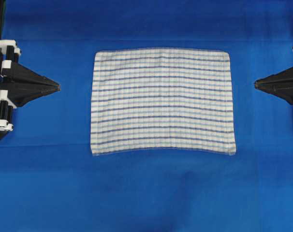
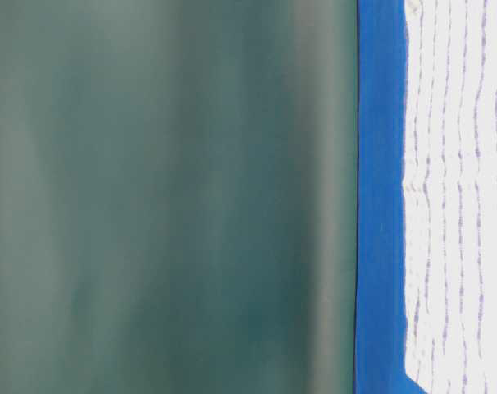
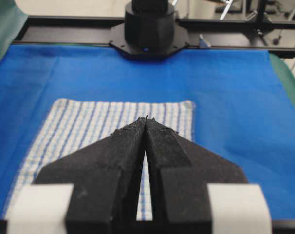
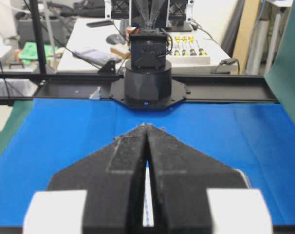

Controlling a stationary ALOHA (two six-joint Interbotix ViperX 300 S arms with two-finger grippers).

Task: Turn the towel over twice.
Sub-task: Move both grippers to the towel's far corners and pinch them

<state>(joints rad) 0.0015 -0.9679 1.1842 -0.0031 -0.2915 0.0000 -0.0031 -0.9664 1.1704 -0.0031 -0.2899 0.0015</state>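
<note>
Light was bright and even in the overhead view, with the blue cloth (image 1: 146, 193) darkening toward the corners, most at 7 and 5 o'clock. The towel (image 1: 162, 100) looked sharp there and cast almost no shadow. In the table-level view the towel was overexposed and soft, and the green backdrop (image 2: 166, 197) was blurred. Both wrist views showed the near black fingers (image 3: 123, 161) slightly out of focus; the room behind was washed out.
</note>
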